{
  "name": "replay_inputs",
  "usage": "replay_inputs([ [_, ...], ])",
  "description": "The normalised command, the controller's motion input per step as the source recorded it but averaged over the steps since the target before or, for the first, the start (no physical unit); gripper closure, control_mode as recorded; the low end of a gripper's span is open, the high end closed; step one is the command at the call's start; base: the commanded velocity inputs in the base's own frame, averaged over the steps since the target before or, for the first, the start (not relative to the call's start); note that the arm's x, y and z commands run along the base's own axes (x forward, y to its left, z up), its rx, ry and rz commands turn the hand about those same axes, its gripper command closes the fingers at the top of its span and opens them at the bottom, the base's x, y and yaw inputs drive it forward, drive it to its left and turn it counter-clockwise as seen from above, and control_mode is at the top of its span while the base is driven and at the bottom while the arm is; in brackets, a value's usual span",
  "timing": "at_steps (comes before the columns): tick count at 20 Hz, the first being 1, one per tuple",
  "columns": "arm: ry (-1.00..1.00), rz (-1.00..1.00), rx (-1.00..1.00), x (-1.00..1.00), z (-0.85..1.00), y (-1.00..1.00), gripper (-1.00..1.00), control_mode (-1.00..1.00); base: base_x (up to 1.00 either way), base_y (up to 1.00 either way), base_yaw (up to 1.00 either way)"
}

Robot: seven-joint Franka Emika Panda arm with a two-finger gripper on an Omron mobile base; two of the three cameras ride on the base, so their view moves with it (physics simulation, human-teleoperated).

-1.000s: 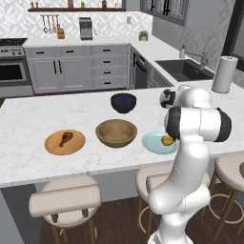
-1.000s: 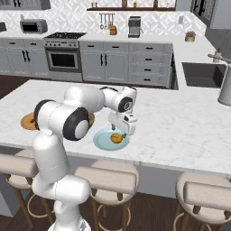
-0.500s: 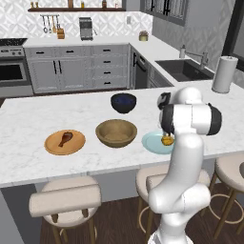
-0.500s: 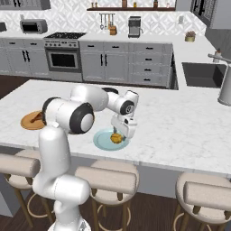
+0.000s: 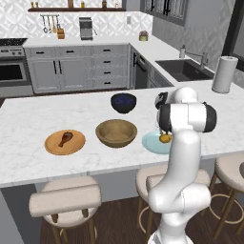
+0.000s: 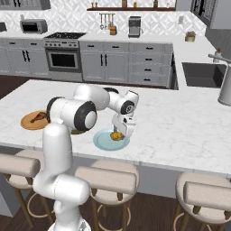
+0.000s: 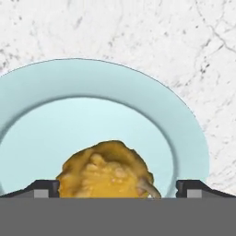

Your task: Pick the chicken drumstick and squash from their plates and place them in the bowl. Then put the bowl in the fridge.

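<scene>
You see the lumpy orange squash (image 7: 107,169) low centre on the pale blue plate (image 7: 50,83); drumstick (image 5: 65,138) on the wooden plate (image 5: 51,147), left of the empty wooden bowl (image 5: 116,133).

Pale blue-green plate (image 7: 184,133) rests on white grey-veined marble counter (image 7: 193,50). Lumpy yellow-orange squash (image 7: 107,169) sits on plate's inner well, toward near edge, small pale stem stub at right side. Gripper (image 7: 118,188) directly above squash, jaws spread wide. Dark fingertips (image 7: 46,188) flank squash left and right, left one against its side. Marble visible beyond plate's far rim and to right.
</scene>
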Motion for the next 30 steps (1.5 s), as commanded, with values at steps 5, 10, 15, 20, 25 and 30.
replay_inputs([
  [5, 0.02, -0.10, 0.00, 0.00, -0.23, 0.20, -1.00, -1.00, 0.00, 0.00, 0.00],
  [10, 0.01, -0.13, 0.00, 0.00, -0.16, 0.35, -1.00, -1.00, 0.00, 0.00, 0.00],
  [15, 0.02, -0.12, 0.00, 0.00, -0.23, 0.18, -1.00, -1.00, 0.00, 0.00, 0.00],
  [20, 0.04, -0.07, 0.00, -0.04, -0.45, 0.03, 1.00, -1.00, 0.00, 0.00, 0.00],
  [25, 0.00, -0.01, 0.00, -0.20, -0.52, 0.00, 1.00, -1.00, 0.00, 0.00, 0.00],
  [30, -0.02, 0.00, 0.00, -0.26, -0.35, 0.15, 1.00, -1.00, 0.00, 0.00, 0.00],
])
